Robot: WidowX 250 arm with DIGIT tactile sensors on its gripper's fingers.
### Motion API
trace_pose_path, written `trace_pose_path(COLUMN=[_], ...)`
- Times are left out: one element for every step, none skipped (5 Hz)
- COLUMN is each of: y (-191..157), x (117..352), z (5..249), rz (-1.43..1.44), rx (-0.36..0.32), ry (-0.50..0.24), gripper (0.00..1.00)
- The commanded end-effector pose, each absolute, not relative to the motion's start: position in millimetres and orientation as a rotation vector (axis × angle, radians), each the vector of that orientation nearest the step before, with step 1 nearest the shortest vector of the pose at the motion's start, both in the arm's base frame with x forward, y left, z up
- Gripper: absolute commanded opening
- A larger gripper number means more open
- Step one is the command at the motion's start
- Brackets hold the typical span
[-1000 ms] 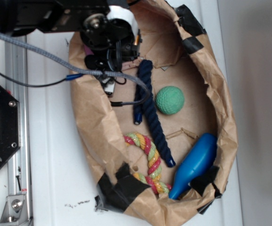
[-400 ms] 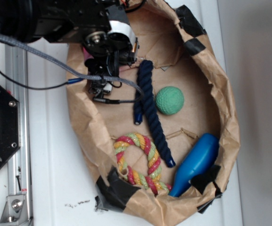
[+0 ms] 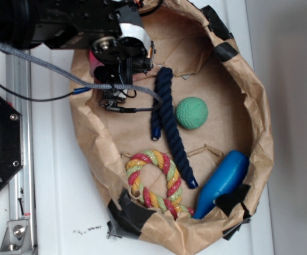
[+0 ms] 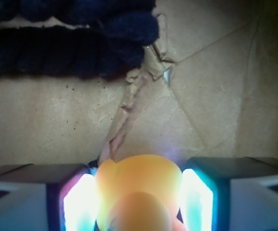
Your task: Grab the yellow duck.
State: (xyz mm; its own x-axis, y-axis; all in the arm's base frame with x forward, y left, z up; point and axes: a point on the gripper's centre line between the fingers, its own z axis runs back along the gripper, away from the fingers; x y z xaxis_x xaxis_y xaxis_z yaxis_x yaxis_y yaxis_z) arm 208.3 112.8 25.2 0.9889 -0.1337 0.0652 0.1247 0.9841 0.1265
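The yellow duck (image 4: 139,180) fills the bottom middle of the wrist view, glossy yellow-orange and blurred, with both lit fingers (image 4: 83,204) pressed against its sides. My gripper (image 4: 138,202) is shut on it, just above the brown paper floor. In the exterior view the gripper (image 3: 118,66) is at the upper left inside the brown paper bag (image 3: 259,133), and the arm hides the duck there.
In the bag lie a dark blue rope (image 3: 169,127), also across the top of the wrist view (image 4: 71,43), a green ball (image 3: 191,112), a yellow-pink-green rope ring (image 3: 153,180) and a blue pin-shaped toy (image 3: 222,180). Cables hang from the arm.
The gripper has shifted slightly left and toward the bag's upper-left wall. The bag's left rim has spread outward, uncovering the left part of the rope ring.
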Motion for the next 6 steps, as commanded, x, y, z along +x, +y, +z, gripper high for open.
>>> trace_pose_path(y=[115, 94, 59, 41, 38, 38], x=[228, 247, 271, 273, 266, 260], z=[98, 150, 203, 222, 213, 208], rz=[-0.138, -0.089, 0.176, 0.348, 0.411, 0.409], rx=[0.207, 0.280, 0.246, 0.197, 0.059, 0.030], ry=[-0.133, -0.274, -0.319, -0.297, -0.202, -0.164], gripper=[0.00, 0.00, 0.00, 0.00, 0.00, 0.00])
